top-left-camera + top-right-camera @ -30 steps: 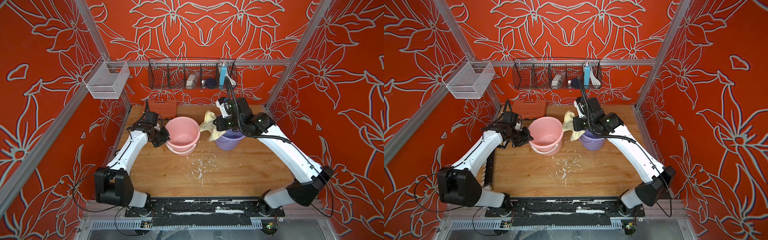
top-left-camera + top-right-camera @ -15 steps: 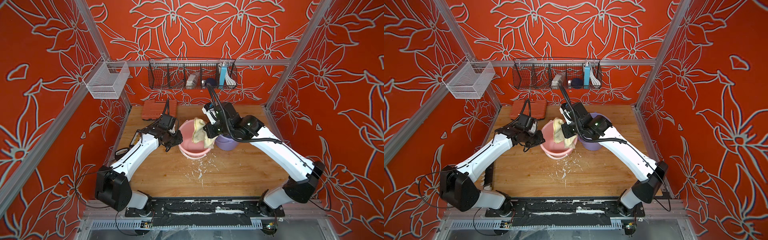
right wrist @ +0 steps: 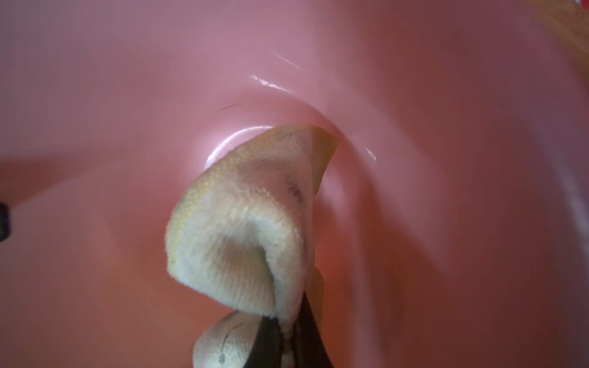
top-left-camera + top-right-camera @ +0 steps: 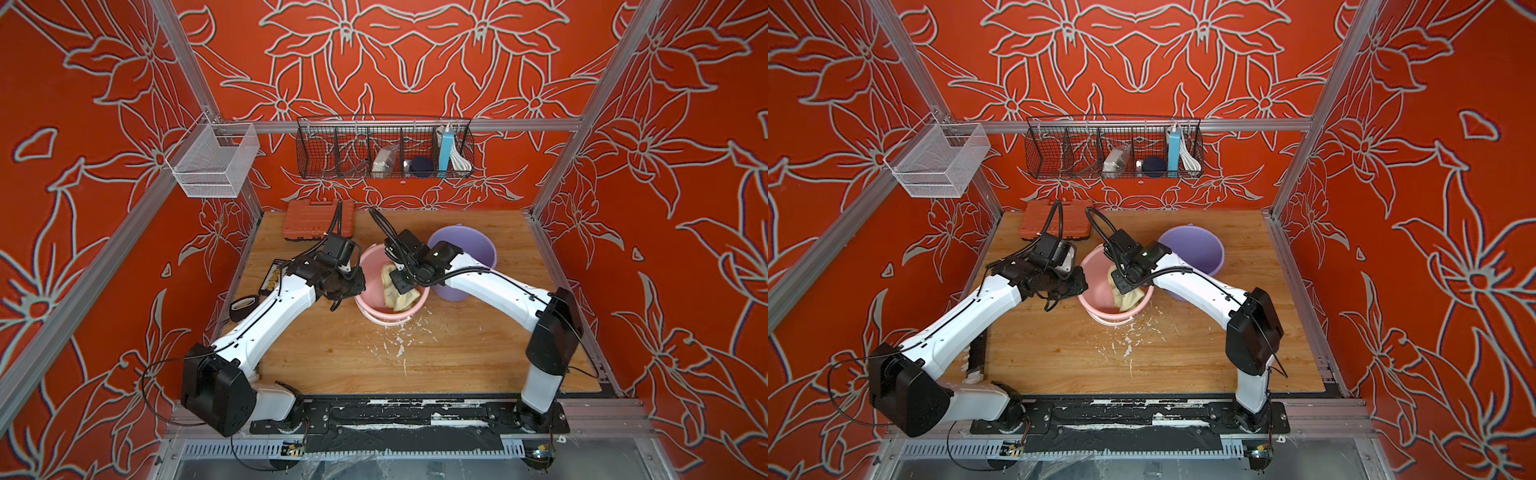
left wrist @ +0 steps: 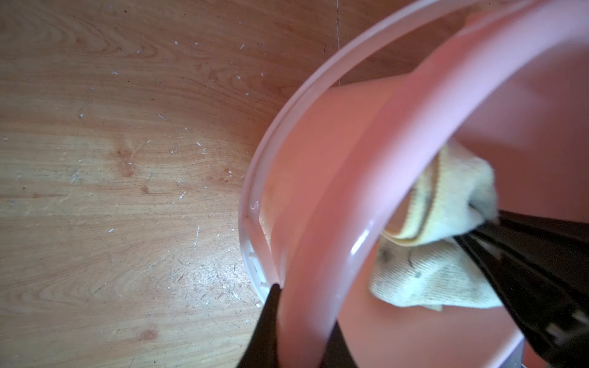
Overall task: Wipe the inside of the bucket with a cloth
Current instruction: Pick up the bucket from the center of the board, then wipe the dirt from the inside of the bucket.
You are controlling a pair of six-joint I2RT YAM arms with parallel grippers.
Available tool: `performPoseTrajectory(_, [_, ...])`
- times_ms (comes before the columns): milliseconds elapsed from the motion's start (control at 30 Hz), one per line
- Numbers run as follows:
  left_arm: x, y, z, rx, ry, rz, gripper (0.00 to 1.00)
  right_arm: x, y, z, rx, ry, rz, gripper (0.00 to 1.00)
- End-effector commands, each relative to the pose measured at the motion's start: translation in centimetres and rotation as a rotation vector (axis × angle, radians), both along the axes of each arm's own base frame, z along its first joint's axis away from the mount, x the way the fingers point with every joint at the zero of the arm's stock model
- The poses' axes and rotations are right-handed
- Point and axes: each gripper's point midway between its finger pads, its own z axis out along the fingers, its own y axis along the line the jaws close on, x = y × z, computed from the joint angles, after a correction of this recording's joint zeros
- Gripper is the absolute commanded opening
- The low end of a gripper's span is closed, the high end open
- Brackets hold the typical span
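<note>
In both top views we saw the left gripper (image 4: 356, 286) clamped on the rim of the pink bucket (image 4: 371, 272) on that arm's side. The bucket stood on the wooden table (image 4: 332, 353), just beside a purple bucket (image 4: 469, 249). The right gripper (image 4: 398, 286) sat inside the pink bucket's mouth, pinched together on the cloth (image 4: 402, 298). The cloth hung crumpled beneath it against the inner wall on the right arm's side.

In the left wrist view, that gripper's dark fingers (image 5: 266, 325) straddled the pink rim, one outside the wall and one inside. The cloth lay folded within the bucket, well apart from them, and the right gripper's black fingers touched it.

In the right wrist view, the fingertips (image 3: 307, 331) pressed together on a fold. The stained cloth bulged ahead of them, its tip touching the curve where wall met floor.
</note>
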Motion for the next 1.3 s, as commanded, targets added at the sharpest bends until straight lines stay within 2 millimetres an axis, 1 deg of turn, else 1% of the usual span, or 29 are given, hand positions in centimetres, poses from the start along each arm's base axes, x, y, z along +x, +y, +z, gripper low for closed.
performPoseTrajectory(0, [-1.4,-0.7,0.3,-0.001,0.042,-0.033,0.00,0.4,0.3,-0.6,-0.029,-0.046,0.004,0.00])
performPoseTrajectory(100, [-1.6,-1.4,0.0,-0.008,0.070,-0.049,0.00,0.9,0.8,-1.7,-0.039,-0.055,0.009,0.00])
performPoseTrajectory(233, [-1.8,-1.4,-1.1,-0.001,0.114,-0.020,0.00,1.3,1.3,-3.3,-0.075,-0.043,0.049,0.00])
performPoseTrajectory(367, [-1.5,-2.1,-1.9,-0.031,0.155,0.000,0.00,0.6,1.2,-4.1,-0.045,-0.044,0.078,0.00])
performPoseTrajectory(467, [-0.9,-2.1,-2.4,-0.021,0.166,0.027,0.00,0.3,0.5,-5.1,-0.052,-0.023,0.058,0.00])
performPoseTrajectory(533, [-0.5,-1.6,-2.5,0.014,0.171,0.049,0.00,-0.1,0.7,-5.8,-0.009,0.005,0.062,0.00])
performPoseTrajectory(600, [-0.1,-1.0,-2.6,0.059,0.175,0.068,0.00,-0.7,1.0,-5.9,0.041,0.016,0.065,0.00])
performPoseTrajectory(700, [0.4,-0.4,-2.6,0.102,0.174,0.094,0.00,-1.2,0.9,-5.4,0.078,0.014,0.063,0.00])
performPoseTrajectory(867, [0.7,0.7,-3.1,0.155,0.159,0.137,0.00,-2.0,0.4,-5.2,0.071,0.025,0.084,0.00])
performPoseTrajectory(967, [1.2,1.2,-2.7,0.177,0.122,0.152,0.00,-2.3,-0.2,-5.4,0.063,0.024,0.084,0.00])
performPoseTrajectory(1067, [1.4,0.9,-2.0,0.167,0.090,0.132,0.00,-1.4,-1.1,-6.4,-0.034,0.023,0.065,0.00])
performPoseTrajectory(1167, [1.0,0.7,-1.1,0.198,0.067,0.087,0.00,0.0,-1.0,-7.1,-0.105,0.037,0.051,0.00])
performPoseTrajectory(1267, [0.3,0.7,-0.4,0.181,0.048,0.058,0.00,1.2,-0.9,-7.3,-0.166,0.047,0.022,0.00])
